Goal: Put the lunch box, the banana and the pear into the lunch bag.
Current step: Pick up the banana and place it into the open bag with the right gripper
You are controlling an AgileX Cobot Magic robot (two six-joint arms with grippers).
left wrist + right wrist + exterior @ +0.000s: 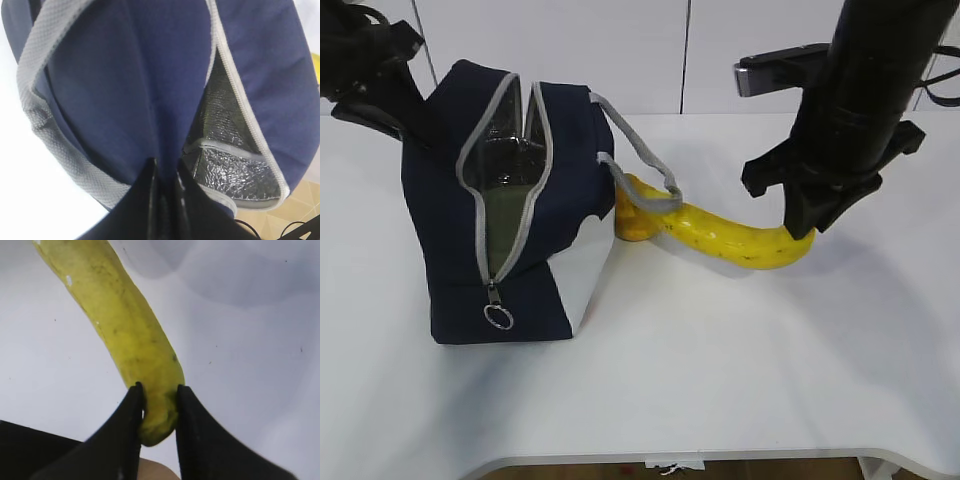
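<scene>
The navy lunch bag (440,230) stands at the left with its zipper open. A dull green surface (505,225) inside the opening looks like the lunch box. My left gripper (165,167) is shut on a fold of the bag's (125,75) blue fabric at its top rear edge. The yellow banana (720,235) is held above the table to the right of the bag, with my right gripper (800,225) shut on its right end. In the right wrist view both fingers press the banana's (125,325) tip. The yellow-orange pear (633,228) sits against the bag, partly hidden by the grey handle (640,170).
The bag's silvery lining (230,170) shows through the opening. A zipper pull ring (498,316) hangs at the bag's front. White table (740,360) stretches in front and to the right, its front edge near the bottom of the exterior view.
</scene>
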